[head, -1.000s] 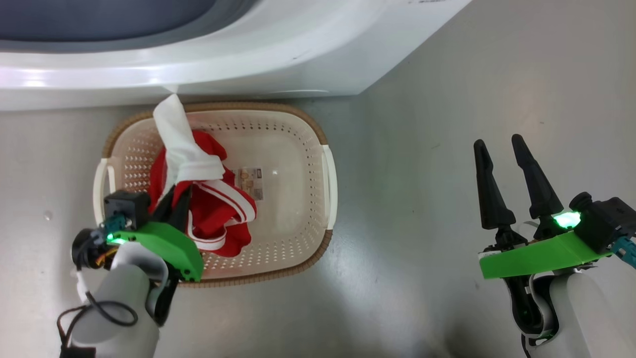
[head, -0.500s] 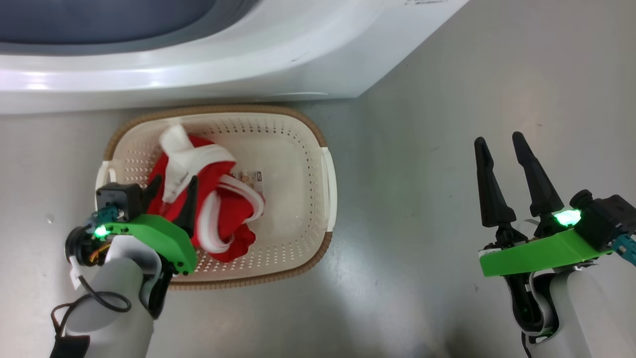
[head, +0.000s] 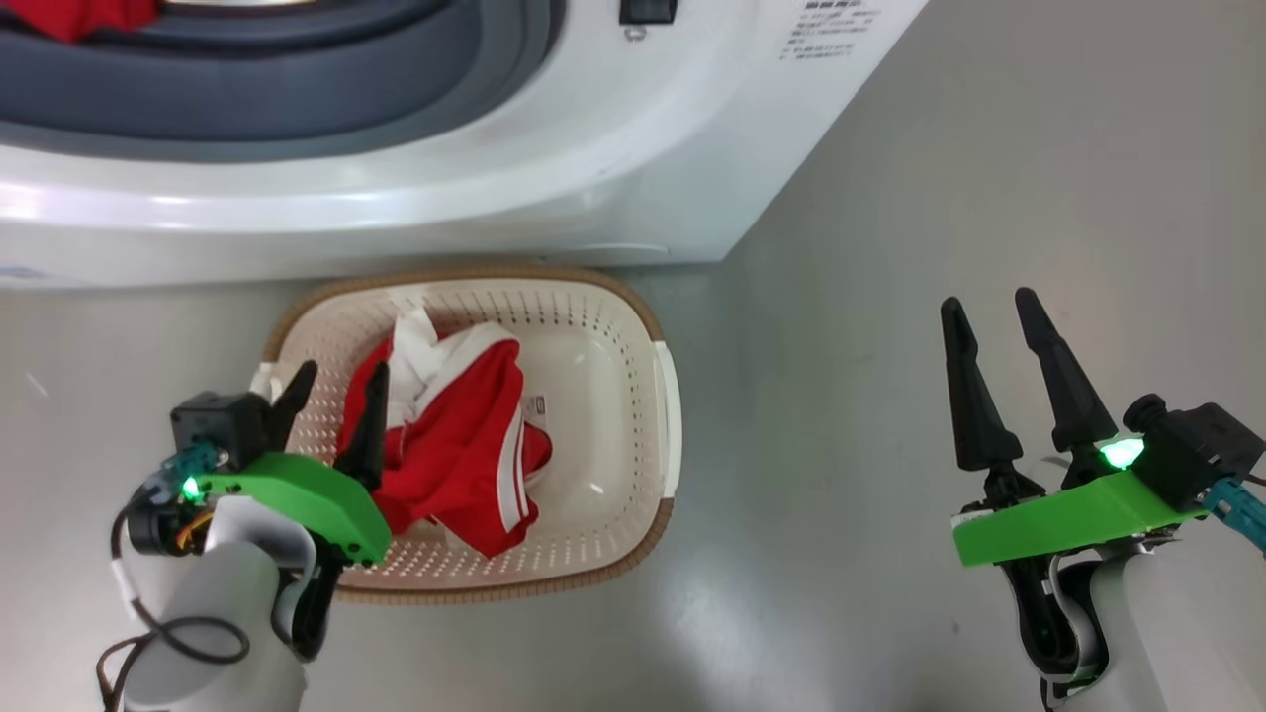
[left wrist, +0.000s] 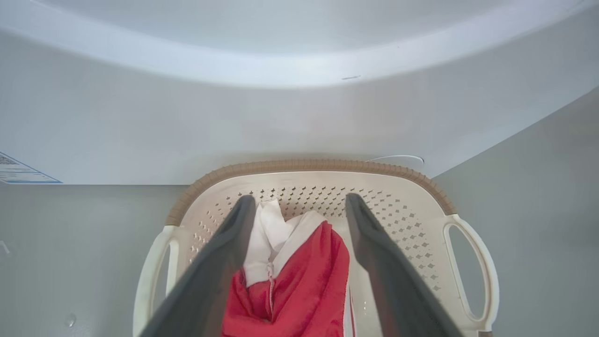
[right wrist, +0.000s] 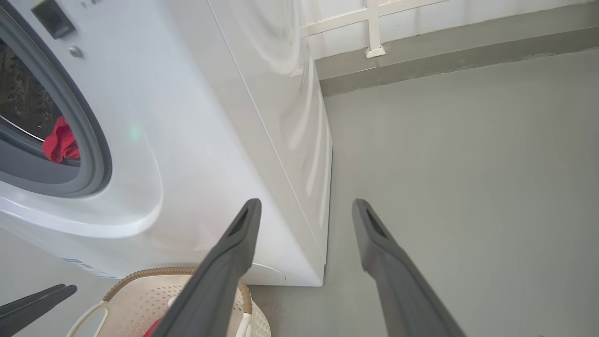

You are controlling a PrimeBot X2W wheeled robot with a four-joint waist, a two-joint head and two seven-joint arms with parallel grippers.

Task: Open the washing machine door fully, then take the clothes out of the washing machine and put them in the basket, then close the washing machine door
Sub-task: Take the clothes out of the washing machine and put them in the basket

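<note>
- Some clothes (head: 465,445) lie in the basket (head: 465,276) by the washer (head: 613,168).
- A red cloth (right wrist: 61,140) is in the drum (right wrist: 23,103), so more is left.
- Left jaws, over the basket, and right jaws are open, empty.

The left gripper (head: 342,371) is hanging at the lower left of the head view, its two dark fingers (left wrist: 220,262) spread wide and pointing up and slightly right, with the pale forearm (head: 218,613) rising from the bottom edge. The right gripper (head: 987,302) is hovering at the lower right, its fingers (right wrist: 229,262) likewise standing apart. A green light is glowing on each wrist.
</note>
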